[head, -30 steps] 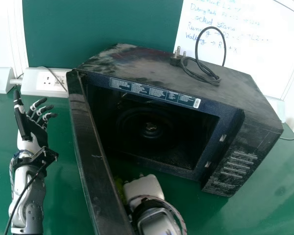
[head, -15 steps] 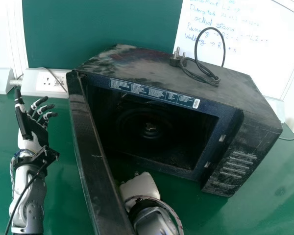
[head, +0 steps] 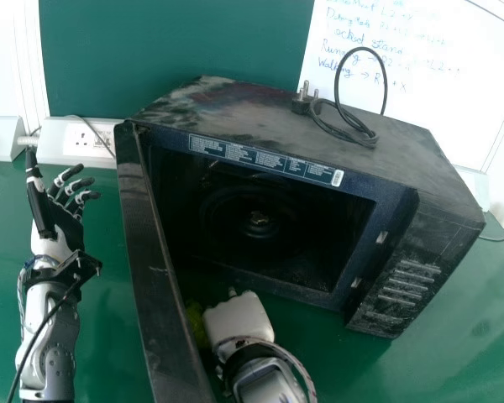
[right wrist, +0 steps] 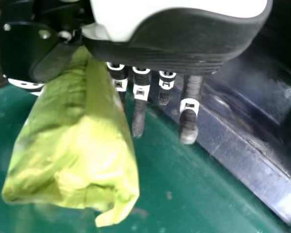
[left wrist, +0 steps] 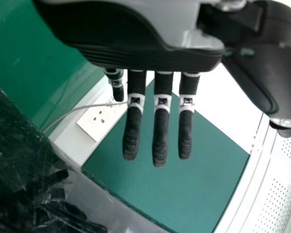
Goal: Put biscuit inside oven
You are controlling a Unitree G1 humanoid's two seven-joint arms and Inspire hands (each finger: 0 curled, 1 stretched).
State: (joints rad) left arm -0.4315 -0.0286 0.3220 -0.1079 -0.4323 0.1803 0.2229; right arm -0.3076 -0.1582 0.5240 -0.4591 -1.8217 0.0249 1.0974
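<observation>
Biscuit packet (right wrist: pixel 77 145) clamped between right hand's (head: pixel 238 317) thumb and fingers, door (head: pixel 157 252) side, long axis roughly finger-wise; oven (head: pixel 403 164) cavity ahead. Left hand (head: pixel 60 225) outside door, fingers apart.

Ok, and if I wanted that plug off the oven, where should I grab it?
I'd pinch the plug by its black body, below the pins, coming from the front left: the pins point up, and the cord leads off to the right.

A creased yellow-green biscuit packet (right wrist: pixel 77 155) is near side of the dusty black microwave oven (head: pixel 260 105), right of its open door (head: pixel 155 277).
</observation>
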